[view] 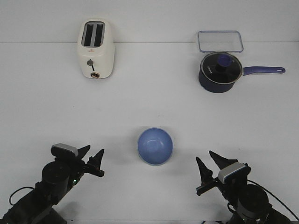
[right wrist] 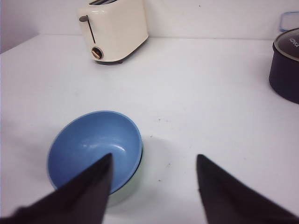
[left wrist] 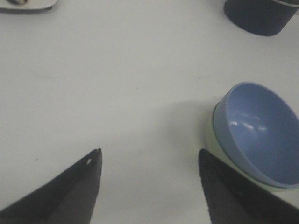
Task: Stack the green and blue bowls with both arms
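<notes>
Blue bowl [view: 155, 146] is sitting nested inside the green bowl [left wrist: 216, 140] at the table's centre, so stacking looks complete. Left gripper [view: 93, 161], at eight o'clock from it, and right gripper [view: 211, 166], at four o'clock, are both gaping, holding nothing.

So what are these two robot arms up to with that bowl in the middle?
Nothing is being held right now. The blue bowl sits nested inside the green bowl in the middle of the white table, so the stacking looks done. The left gripper and right gripper are both open and empty, set back on either side of the stack. A toaster, a lidded saucepan and a clear container stand untouched at the far side.
</notes>
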`<state>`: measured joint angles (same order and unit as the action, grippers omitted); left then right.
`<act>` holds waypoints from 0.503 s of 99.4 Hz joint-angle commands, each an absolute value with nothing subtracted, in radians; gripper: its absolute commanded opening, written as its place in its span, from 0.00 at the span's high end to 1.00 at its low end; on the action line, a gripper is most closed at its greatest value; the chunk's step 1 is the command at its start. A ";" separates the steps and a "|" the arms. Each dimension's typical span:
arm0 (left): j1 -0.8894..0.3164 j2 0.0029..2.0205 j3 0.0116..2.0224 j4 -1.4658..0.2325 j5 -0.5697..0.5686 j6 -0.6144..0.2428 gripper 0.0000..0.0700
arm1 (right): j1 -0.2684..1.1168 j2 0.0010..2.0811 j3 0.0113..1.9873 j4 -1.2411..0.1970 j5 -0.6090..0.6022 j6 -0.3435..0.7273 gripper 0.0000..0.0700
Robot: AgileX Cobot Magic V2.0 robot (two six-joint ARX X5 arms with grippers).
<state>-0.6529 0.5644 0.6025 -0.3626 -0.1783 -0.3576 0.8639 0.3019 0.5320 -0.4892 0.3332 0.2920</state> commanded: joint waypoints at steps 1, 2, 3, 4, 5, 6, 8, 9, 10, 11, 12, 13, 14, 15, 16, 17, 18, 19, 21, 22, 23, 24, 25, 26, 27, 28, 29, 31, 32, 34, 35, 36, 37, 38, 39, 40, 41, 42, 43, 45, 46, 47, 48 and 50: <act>-0.661 0.551 0.587 -0.350 -0.180 -0.383 1.00 | 0.874 0.303 0.535 -0.485 0.332 0.290 1.00; -0.661 0.549 0.584 -0.350 -0.180 -0.383 1.00 | 0.874 0.303 0.535 -0.486 0.333 0.290 1.00; -0.661 0.548 0.582 -0.350 -0.180 -0.384 1.00 | 0.874 0.303 0.535 -0.486 0.334 0.290 1.00; -0.661 0.546 0.580 -0.350 -0.180 -0.384 0.97 | 0.874 0.303 0.535 -0.487 0.336 0.290 0.99; -0.661 0.546 0.579 -0.351 -0.180 -0.383 0.97 | 0.874 0.303 0.535 -0.487 0.338 0.290 0.99; -0.661 0.546 0.579 -0.351 -0.180 -0.382 0.98 | 0.874 0.303 0.535 -0.487 0.340 0.290 0.99; -0.661 0.546 0.579 -0.352 -0.180 -0.382 0.99 | 0.874 0.303 0.535 -0.487 0.342 0.290 0.99; -0.661 0.546 0.579 -0.352 -0.180 -0.382 0.99 | 0.874 0.303 0.535 -0.486 0.341 0.290 0.99; -0.661 0.546 0.579 -0.351 -0.180 -0.382 0.99 | 0.874 0.303 0.535 -0.486 0.341 0.290 0.99; -0.661 0.546 0.579 -0.350 -0.180 -0.382 0.99 | 0.874 0.303 0.535 -0.486 0.341 0.290 0.99; -0.661 0.546 0.579 -0.350 -0.179 -0.381 0.99 | 0.874 0.303 0.535 -0.486 0.341 0.291 0.99; -0.661 0.546 0.579 -0.350 -0.179 -0.381 0.99 | 0.874 0.303 0.535 -0.486 0.340 0.292 0.99; -0.661 0.546 0.579 -0.350 -0.179 -0.381 0.99 | 0.874 0.303 0.535 -0.486 0.340 0.293 0.99; -0.661 0.546 0.579 -0.350 -0.179 -0.382 0.98 | 0.874 0.303 0.535 -0.486 0.340 0.297 0.99; -0.661 0.546 0.579 -0.351 -0.179 -0.382 0.98 | 0.874 0.303 0.536 -0.486 0.339 0.302 0.99; -0.661 0.546 0.579 -0.351 -0.179 -0.382 0.98 | 0.875 0.302 0.536 -0.486 0.339 0.310 0.99; -0.661 0.546 0.579 -0.351 -0.179 -0.382 0.98 | 0.876 0.301 0.536 -0.486 0.338 0.320 0.99; -0.661 0.545 0.579 -0.351 -0.179 -0.382 0.98 | 0.876 0.301 0.536 -0.485 0.339 0.322 0.99; -0.661 0.543 0.579 -0.351 -0.179 -0.381 0.98 | 0.876 0.299 0.536 -0.481 0.339 0.327 0.99; -0.661 0.541 0.579 -0.351 -0.180 -0.380 0.98 | 0.876 0.299 0.537 -0.479 0.339 0.326 0.99; -0.661 0.540 0.579 -0.351 -0.180 -0.379 0.98 | 0.876 0.297 0.537 -0.477 0.340 0.324 0.99; -0.661 0.539 0.579 -0.351 -0.180 -0.379 0.98 | 0.876 0.295 0.536 -0.475 0.340 0.323 0.99; -0.661 0.538 0.579 -0.350 -0.179 -0.380 0.98 | 0.876 0.294 0.536 -0.472 0.340 0.323 0.99; -0.661 0.537 0.579 -0.349 -0.179 -0.380 0.98 | 0.876 0.294 0.536 -0.471 0.341 0.323 0.99; -0.661 0.535 0.579 -0.349 -0.179 -0.380 0.98 | 0.876 0.294 0.536 -0.467 0.341 0.323 0.99; -0.661 0.534 0.579 -0.348 -0.179 -0.379 0.98 | 0.876 0.294 0.537 -0.464 0.340 0.323 0.99; -0.661 0.533 0.579 -0.348 -0.179 -0.380 0.98 | 0.876 0.294 0.537 -0.463 0.341 0.323 0.99; -0.661 0.532 0.579 -0.347 -0.179 -0.380 0.98 | 0.876 0.294 0.537 -0.457 0.341 0.323 0.99; -0.661 0.531 0.579 -0.346 -0.179 -0.380 0.98 | 0.876 0.294 0.537 -0.455 0.341 0.323 0.99; -0.661 0.528 0.579 -0.345 -0.179 -0.380 0.98 | 0.876 0.294 0.537 -0.453 0.341 0.323 0.99; -0.661 0.527 0.579 -0.345 -0.179 -0.380 0.98 | 0.876 0.294 0.537 -0.451 0.341 0.323 0.99; -0.661 0.525 0.579 -0.344 -0.179 -0.380 0.98 | 0.876 0.294 0.537 -0.450 0.341 0.323 0.99; -0.661 0.524 0.579 -0.343 -0.179 -0.380 0.98 | 0.876 0.294 0.537 -0.450 0.341 0.323 0.99; -0.661 0.523 0.579 -0.342 -0.179 -0.380 0.98 | 0.876 0.294 0.537 -0.449 0.341 0.323 0.99; -0.661 0.521 0.579 -0.341 -0.179 -0.380 0.98 | 0.876 0.294 0.537 -0.449 0.341 0.323 0.99; -0.661 0.520 0.579 -0.340 -0.179 -0.380 0.98 | 0.876 0.294 0.537 -0.449 0.341 0.323 0.99; -0.661 0.519 0.579 -0.339 -0.179 -0.380 0.98 | 0.876 0.294 0.537 -0.449 0.341 0.323 0.99; -0.661 0.518 0.579 -0.339 -0.179 -0.380 0.98 | 0.876 0.294 0.537 -0.449 0.341 0.323 0.99; -0.661 0.517 0.579 -0.337 -0.179 -0.380 0.98 | 0.876 0.294 0.537 -0.449 0.341 0.323 0.99; -0.661 0.514 0.579 -0.336 -0.179 -0.380 0.98 | 0.876 0.294 0.537 -0.449 0.341 0.323 0.99; -0.661 0.513 0.579 -0.336 -0.179 -0.379 0.98 | 0.876 0.294 0.537 -0.449 0.341 0.323 0.99; -0.661 0.511 0.579 -0.335 -0.179 -0.380 0.98 | 0.876 0.294 0.537 -0.449 0.341 0.323 0.99; -0.661 0.510 0.579 -0.335 -0.179 -0.379 0.98 | 0.876 0.294 0.537 -0.449 0.341 0.323 0.99; -0.661 0.506 0.579 -0.335 -0.179 -0.380 0.98 | 0.876 0.294 0.537 -0.449 0.341 0.323 0.99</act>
